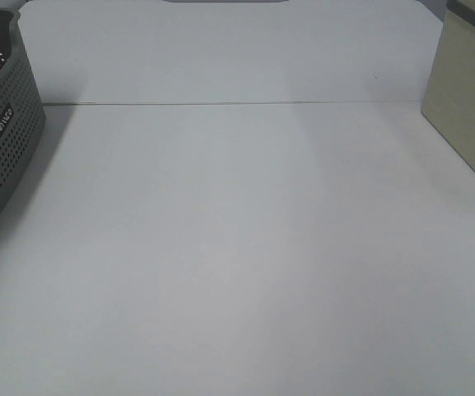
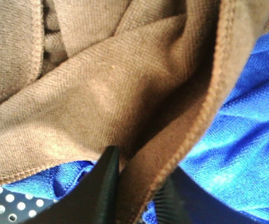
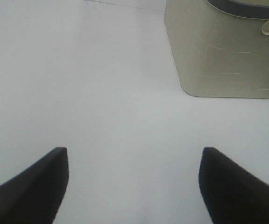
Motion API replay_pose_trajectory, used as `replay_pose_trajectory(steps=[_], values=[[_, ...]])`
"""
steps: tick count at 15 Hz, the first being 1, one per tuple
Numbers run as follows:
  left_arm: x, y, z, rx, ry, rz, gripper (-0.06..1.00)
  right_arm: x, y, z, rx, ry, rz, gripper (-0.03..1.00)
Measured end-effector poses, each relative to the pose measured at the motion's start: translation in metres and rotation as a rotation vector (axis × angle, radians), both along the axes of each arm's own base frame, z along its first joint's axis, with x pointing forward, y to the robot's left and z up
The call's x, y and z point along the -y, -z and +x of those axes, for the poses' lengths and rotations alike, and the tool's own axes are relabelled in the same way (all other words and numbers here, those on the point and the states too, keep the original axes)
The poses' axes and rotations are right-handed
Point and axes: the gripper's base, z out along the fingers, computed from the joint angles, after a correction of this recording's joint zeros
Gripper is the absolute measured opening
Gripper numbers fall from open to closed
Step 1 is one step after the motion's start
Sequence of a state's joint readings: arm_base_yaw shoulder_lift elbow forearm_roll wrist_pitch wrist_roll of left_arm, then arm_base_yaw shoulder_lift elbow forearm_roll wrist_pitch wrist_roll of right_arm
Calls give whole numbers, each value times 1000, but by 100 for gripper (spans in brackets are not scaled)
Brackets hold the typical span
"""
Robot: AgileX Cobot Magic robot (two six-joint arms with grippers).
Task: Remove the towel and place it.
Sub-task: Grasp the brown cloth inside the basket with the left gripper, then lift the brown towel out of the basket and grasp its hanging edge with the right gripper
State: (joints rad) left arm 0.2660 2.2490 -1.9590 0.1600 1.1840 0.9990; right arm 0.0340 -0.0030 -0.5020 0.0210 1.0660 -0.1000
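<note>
Left claw clenched on fuzzy brown towel hem; right claw released above smooth white table.

- towel: brown terry, fuzzy, bunched into loose folds, stitched hem showing along one edge
- lies on top of blue cloth, touching it
- one hemmed fold clamped in left gripper

Beyond the grey basket, the white worktop lies open all the way across to the beige bin, the only other obstacle. Inside the basket room is tight: the left end effector, clamped on a fold of the towel, is hemmed in by blue cloth.
</note>
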Motion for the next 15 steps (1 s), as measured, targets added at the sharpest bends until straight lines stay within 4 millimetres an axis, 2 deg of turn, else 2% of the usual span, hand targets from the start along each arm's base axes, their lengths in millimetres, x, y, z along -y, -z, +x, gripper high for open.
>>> replay_pose_trajectory(steps=[2, 3, 5, 7, 9, 11, 13, 15], values=[[-1, 0, -2, -22, 0, 9, 4, 0, 0, 0, 0, 0, 0, 75], [-2, -9, -4, -11, 2, 28, 0, 0, 0, 0, 0, 0, 0, 75], [-1, -39, -8, 53, -1, 47, 0, 0, 0, 0, 0, 0, 0, 75], [7, -80, -16, 154, -23, 51, 0, 0, 0, 0, 0, 0, 0, 75], [27, -123, -27, 259, -13, 60, 0, 0, 0, 0, 0, 0, 0, 75], [55, -157, -38, 341, 30, 60, 0, 0, 0, 0, 0, 0, 0, 75], [82, -184, -50, 414, 55, 47, 0, 0, 0, 0, 0, 0, 0, 75], [100, -203, -61, 463, 78, 51, 0, 0, 0, 0, 0, 0, 0, 75]])
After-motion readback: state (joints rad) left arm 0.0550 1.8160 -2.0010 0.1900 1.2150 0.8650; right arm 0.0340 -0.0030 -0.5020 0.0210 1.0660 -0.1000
